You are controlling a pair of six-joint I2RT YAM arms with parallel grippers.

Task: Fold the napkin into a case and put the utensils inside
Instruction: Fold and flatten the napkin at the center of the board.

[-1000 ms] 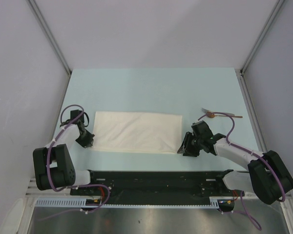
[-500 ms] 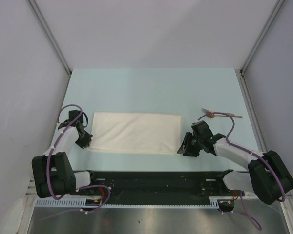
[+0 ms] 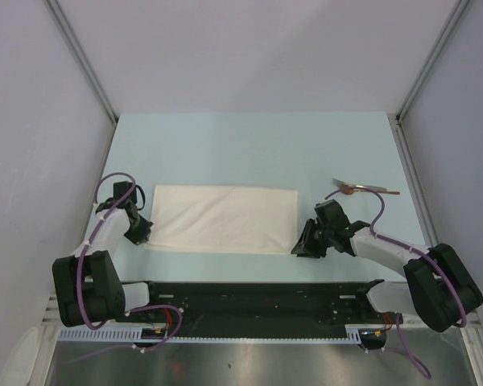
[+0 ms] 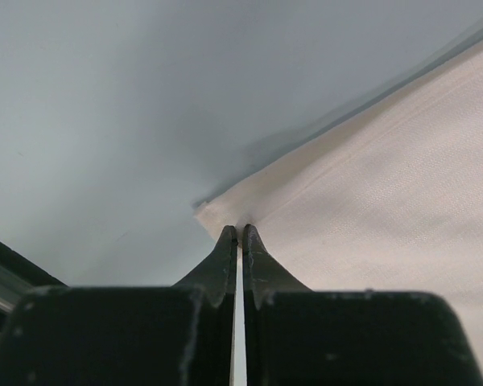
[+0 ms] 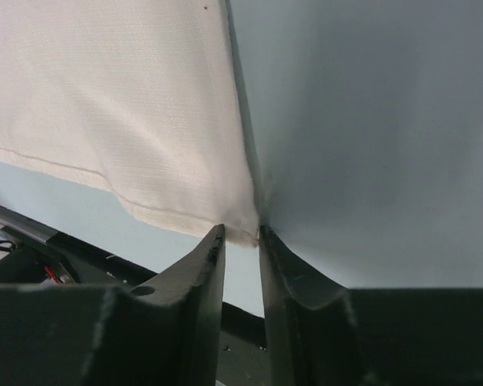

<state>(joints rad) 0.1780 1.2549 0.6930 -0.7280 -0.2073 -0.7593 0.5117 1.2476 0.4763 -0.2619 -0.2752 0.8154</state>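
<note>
Top external shows me the napkin (image 3: 225,217) lying flat. My left gripper (image 4: 240,229) pinches its near-left corner, my right gripper (image 5: 241,235) straddles its near-right corner with jaws slightly apart, and the spoon (image 3: 351,190) lies beyond its right edge.

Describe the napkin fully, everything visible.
The napkin is a cream-white woven cloth lying flat on the table as a wide rectangle, with a stitched hem line near its edges. Its near-left corner is pinched in the shut left gripper. Its near-right corner sits between the slightly parted fingers of the right gripper.
</note>
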